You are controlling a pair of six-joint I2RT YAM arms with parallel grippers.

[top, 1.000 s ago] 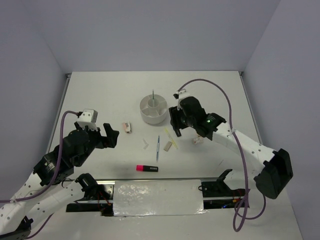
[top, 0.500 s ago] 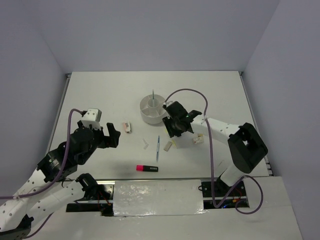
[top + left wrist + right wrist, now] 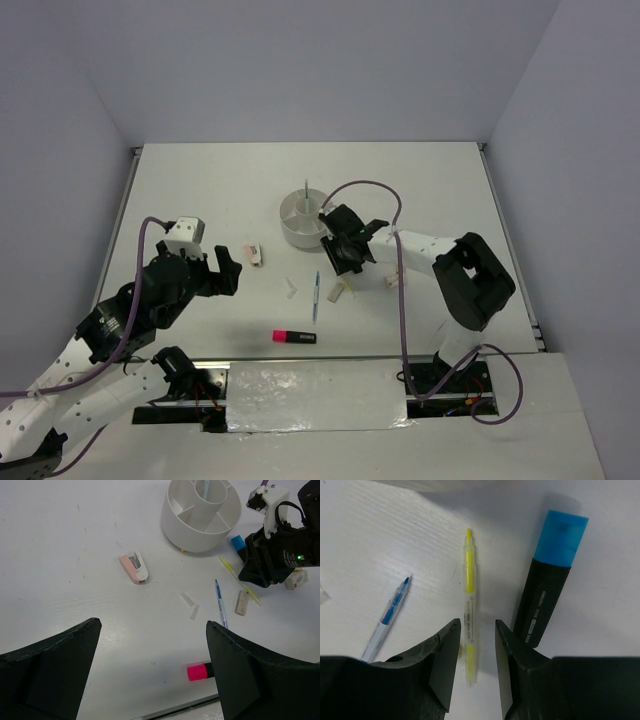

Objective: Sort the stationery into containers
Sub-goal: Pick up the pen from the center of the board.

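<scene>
Holding the left tool wide open above the counter, gripping nothing. Straddling the yellow stick with the right tool, fingers parted narrowly either side, not clamping it. Finding the stick lying flat on the counter between the blue-capped highlighter and the blue pen, near the white cup.

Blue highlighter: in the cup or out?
Out. The blue highlighter lies flat on the table outside the white cup, cap on, beside the yellow pen that the open right tool straddles.
</scene>
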